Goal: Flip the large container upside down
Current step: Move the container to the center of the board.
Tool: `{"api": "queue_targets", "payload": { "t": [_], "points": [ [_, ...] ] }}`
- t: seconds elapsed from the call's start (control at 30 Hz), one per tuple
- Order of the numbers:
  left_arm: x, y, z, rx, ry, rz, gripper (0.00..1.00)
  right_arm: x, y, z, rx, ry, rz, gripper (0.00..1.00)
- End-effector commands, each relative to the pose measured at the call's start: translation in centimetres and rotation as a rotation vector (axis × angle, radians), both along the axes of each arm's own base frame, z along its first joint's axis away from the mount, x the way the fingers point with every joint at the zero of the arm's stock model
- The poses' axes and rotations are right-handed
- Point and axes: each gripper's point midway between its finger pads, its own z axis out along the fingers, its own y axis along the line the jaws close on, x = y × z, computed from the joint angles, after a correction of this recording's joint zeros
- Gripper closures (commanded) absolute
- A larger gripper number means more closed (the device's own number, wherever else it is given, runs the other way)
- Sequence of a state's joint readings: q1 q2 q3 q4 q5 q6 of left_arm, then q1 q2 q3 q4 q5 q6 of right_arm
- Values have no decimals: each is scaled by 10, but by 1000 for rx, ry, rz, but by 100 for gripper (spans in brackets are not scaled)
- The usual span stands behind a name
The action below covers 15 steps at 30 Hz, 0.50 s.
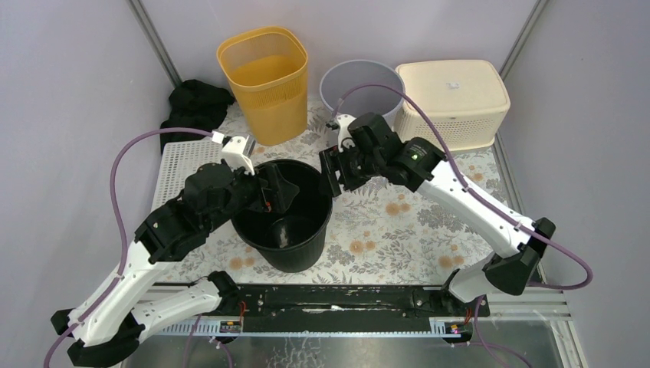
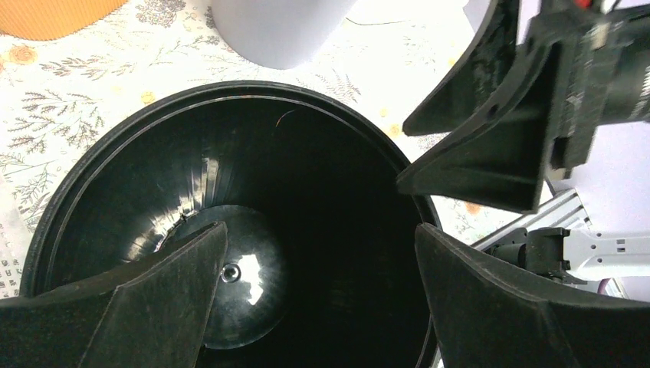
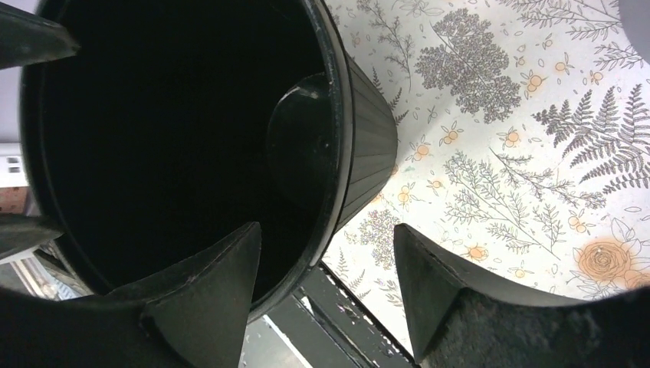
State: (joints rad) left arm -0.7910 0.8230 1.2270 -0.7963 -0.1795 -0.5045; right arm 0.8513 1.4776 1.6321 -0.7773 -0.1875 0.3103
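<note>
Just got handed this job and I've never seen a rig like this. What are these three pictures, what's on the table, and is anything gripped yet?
These are two white robot arms, each ending in a two-finger gripper. The wide picture comes from a fixed camera above and behind them; the other two come from a camera on each wrist, looking past its own fingers. On the flowered tablecloth the black bucket stands upright, mouth up. Behind it are a yellow bin, a grey tub, a cream basket and a black cloth. The left gripper hangs open over the bucket's mouth. The right gripper is open, one finger inside the rim and one outside. Nothing is held yet.
</note>
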Motion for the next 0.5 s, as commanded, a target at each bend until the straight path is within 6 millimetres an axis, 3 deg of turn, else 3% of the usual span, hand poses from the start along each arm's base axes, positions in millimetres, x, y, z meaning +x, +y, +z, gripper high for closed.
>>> {"api": "queue_targets", "payload": {
  "t": [0.0, 0.13, 0.23, 0.3, 0.4, 0.47],
  "points": [
    [5, -4, 17, -54, -53, 0, 0, 2, 11, -7, -70, -39, -2, 30],
    [3, -2, 21, -66, -63, 4, 0, 3, 11, -25, -202, -52, -21, 31],
    [2, -1, 22, -71, -65, 5, 0, 5, 9, -32, -277, -55, -38, 39],
    [1, 0, 25, -78, -72, 5, 0, 9, 9, -37, -312, -56, -53, 50],
    [-1, 3, 28, -84, -82, 9, 0, 18, 5, -34, -347, -80, -96, 77],
    [-2, 5, 30, -86, -88, 11, 0, 26, 2, -32, -373, -106, -126, 86]
  ]
}}
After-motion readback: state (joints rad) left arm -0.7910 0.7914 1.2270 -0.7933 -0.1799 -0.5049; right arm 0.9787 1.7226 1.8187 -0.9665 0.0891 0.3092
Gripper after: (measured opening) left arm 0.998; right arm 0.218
